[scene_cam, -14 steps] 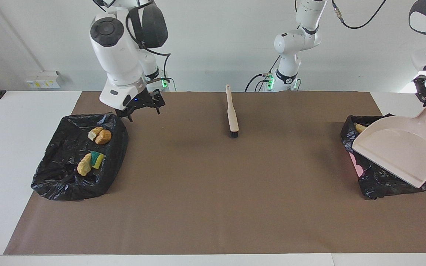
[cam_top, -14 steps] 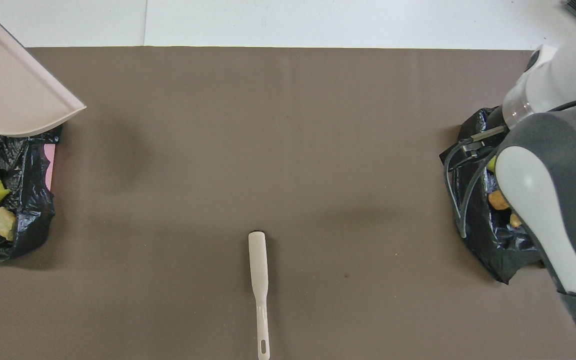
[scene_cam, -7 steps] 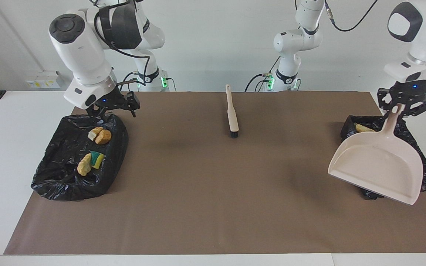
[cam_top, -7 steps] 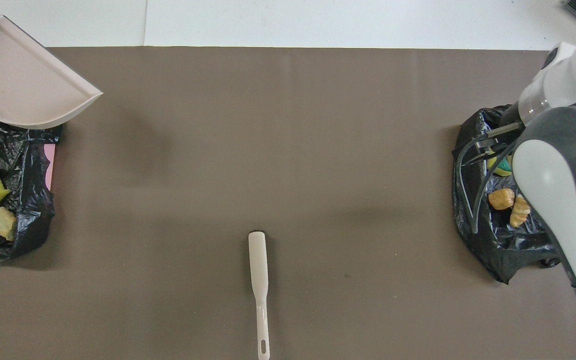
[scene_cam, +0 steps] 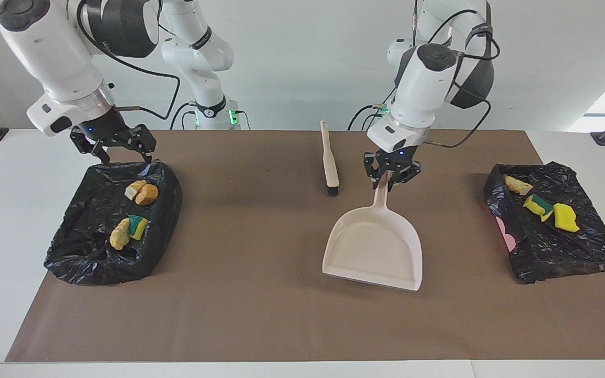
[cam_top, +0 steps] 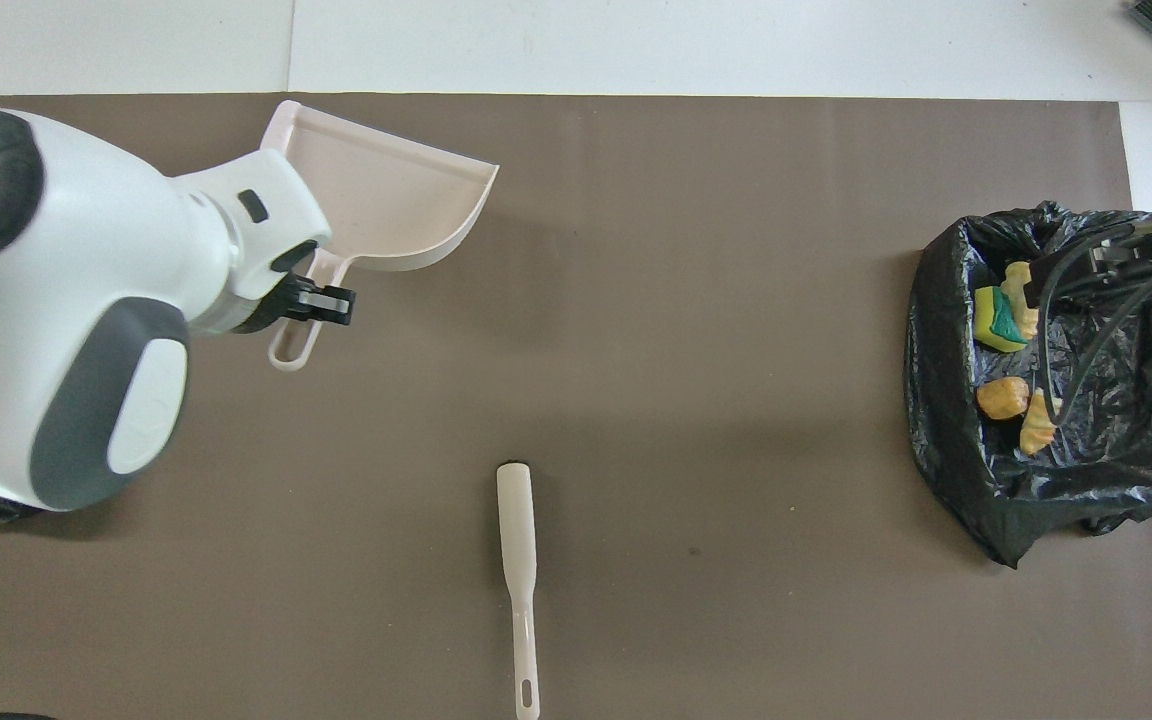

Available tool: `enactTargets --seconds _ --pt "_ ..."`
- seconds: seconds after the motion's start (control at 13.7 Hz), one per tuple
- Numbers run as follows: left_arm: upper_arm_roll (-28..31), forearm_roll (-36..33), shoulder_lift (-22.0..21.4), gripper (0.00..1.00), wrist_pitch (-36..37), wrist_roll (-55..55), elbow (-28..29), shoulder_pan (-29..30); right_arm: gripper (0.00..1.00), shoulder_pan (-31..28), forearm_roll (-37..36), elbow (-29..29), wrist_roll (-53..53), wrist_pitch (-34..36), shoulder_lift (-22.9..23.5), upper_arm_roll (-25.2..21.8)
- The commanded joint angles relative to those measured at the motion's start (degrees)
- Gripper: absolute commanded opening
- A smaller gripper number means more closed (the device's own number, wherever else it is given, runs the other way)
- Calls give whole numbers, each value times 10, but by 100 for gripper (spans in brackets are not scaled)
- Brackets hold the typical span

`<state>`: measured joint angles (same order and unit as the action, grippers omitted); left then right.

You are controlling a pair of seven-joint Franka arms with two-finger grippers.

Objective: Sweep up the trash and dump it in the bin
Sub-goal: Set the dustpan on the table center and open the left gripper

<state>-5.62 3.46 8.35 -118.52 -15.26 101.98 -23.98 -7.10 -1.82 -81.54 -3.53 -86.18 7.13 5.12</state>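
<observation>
My left gripper (scene_cam: 389, 177) is shut on the handle of the beige dustpan (scene_cam: 373, 247), which is held well above the middle of the mat; the overhead view shows the gripper (cam_top: 321, 300) and the dustpan (cam_top: 386, 195) too. The pan is empty. The trash lies in two black-lined bins. The bin (scene_cam: 71, 247) at the right arm's end holds bread lumps (scene_cam: 142, 192) and a sponge (scene_cam: 137, 226). The bin (scene_cam: 591, 247) at the left arm's end holds sponges (scene_cam: 565, 218) and a lump (scene_cam: 518, 184). My right gripper (scene_cam: 116, 152) is open over its bin's nearer rim.
A beige hand brush (scene_cam: 330, 160) lies on the brown mat (scene_cam: 260, 294) between the arm bases, bristles pointing away from the robots; it also shows in the overhead view (cam_top: 517, 560). In the overhead view my left arm hides the bin at its end.
My left arm has swung the dustpan from over the bin at its end to the middle of the mat and lowered it. My right gripper has moved outward over its bin's rim.
</observation>
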Motion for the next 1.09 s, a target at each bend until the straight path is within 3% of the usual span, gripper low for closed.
enactTargets --seconds 0.0,0.22,0.51,0.58,0.66,0.73,1.02 --pt "13 9 61 0 -94 -78 2 -49 100 -8 7 -19 17 12 -32 7" --pt "13 10 87 0 -124 -111 4 -76 100 -9 18 -62 48 23 -73 7" --pt "13 10 85 0 -133 -122 27 -94 100 -8 19 -108 56 -1 -106 7" --pt "13 10 85 21 -132 -130 27 -94 100 -10 19 -110 57 1 -108 7" --pt "13 10 85 75 -132 -137 28 -95 100 -19 30 -109 58 7 -108 7" --pt "13 10 84 100 -131 -145 30 -95 100 -26 44 -114 60 14 -113 6" --pt "18 9 78 100 -102 -179 26 -84 100 -25 44 -112 56 13 -113 7"
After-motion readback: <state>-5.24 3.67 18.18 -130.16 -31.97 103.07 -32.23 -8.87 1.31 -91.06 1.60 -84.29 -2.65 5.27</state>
